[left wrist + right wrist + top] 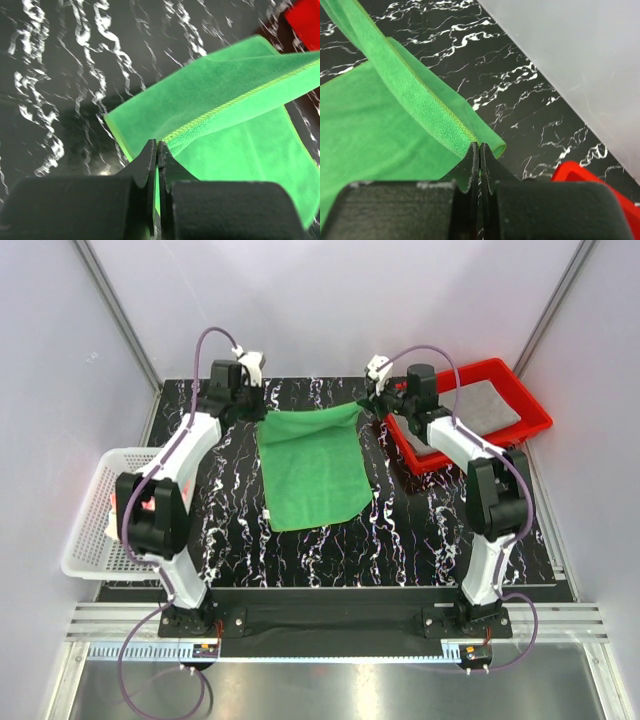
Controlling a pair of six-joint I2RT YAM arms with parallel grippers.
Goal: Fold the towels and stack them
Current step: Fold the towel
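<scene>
Left gripper (157, 150) clamped on green towel (312, 466) far-left corner, right gripper (479, 152) clamped on its far-right corner, both lifted above worktop (420, 530) toward 12 o'clock. Towel's near half lies flat at centre. Grey towel (485, 407) in red tray (535, 420) at 2 o'clock. White basket (90, 515) at 9 o'clock.

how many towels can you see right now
2. A green towel lies mid-table, its far corners pinched by the left gripper and right gripper. A grey towel lies in the red tray. More may be hidden in the white basket.
</scene>
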